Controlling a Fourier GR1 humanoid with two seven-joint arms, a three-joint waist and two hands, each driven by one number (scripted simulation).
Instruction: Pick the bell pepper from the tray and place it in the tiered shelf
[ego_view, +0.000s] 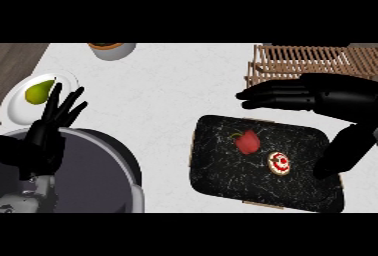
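Right of centre on the dark tray (221, 175) lies the bell pepper (247, 142), probably light, hollow, smooth-skinned; best cupped round its body; the right hand (310, 97) hovers wide open above it, and the left hand (52, 125) rests open at left.

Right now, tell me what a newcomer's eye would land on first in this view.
The red bell pepper stands out first, lying on the black marbled tray at lower right, beside a small red-topped tart. Above the tray, the right hand hangs open, fingers pointing left, in front of the wooden tiered shelf. At far left, a green pear sits on a white plate.
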